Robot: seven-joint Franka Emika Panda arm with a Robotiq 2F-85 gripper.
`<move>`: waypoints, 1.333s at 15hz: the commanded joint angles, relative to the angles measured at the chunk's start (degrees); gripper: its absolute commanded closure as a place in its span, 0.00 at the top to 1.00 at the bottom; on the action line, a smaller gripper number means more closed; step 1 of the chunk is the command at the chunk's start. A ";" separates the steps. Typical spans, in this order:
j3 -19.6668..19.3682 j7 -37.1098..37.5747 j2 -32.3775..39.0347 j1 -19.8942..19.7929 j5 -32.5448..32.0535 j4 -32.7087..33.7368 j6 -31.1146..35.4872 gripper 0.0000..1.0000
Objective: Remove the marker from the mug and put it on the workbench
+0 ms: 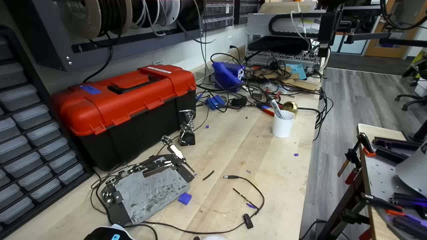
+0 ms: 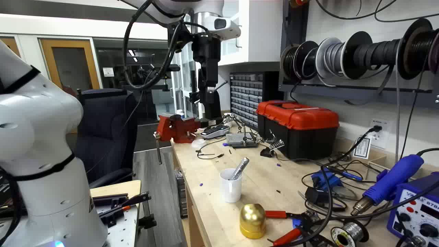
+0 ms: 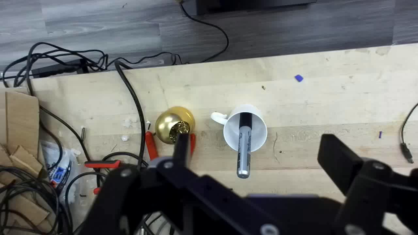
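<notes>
The marker (image 3: 244, 147), grey with a black cap, stands tilted in the white mug (image 3: 259, 130), cap end down, its grey end sticking out over the rim. Marker (image 1: 276, 108) (image 2: 241, 168) and mug (image 1: 283, 128) (image 2: 230, 188) show in both exterior views. The mug is upright on the pale wooden workbench (image 1: 267, 160), near its edge. My gripper (image 3: 256, 135) is open and empty, its fingers wide apart on either side of the marker in the wrist view. In an exterior view the gripper (image 2: 208, 96) hangs high above the bench, well clear of the mug.
A gold ball-shaped holder (image 2: 252, 219) and red-handled pliers (image 2: 289, 236) lie close to the mug. Black cables (image 1: 270, 76) and a blue soldering station (image 1: 228, 75) are beyond. A red-and-black toolbox (image 1: 133, 110) stands along the wall. A red vise (image 2: 176, 128) sits at the bench end.
</notes>
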 commanded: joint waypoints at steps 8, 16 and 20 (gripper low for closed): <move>-0.56 0.27 0.07 0.68 -0.27 0.12 -0.15 1.00; -0.69 0.46 0.78 0.65 0.00 0.43 1.63 1.00; -0.95 0.33 3.96 0.48 0.10 1.91 3.89 1.00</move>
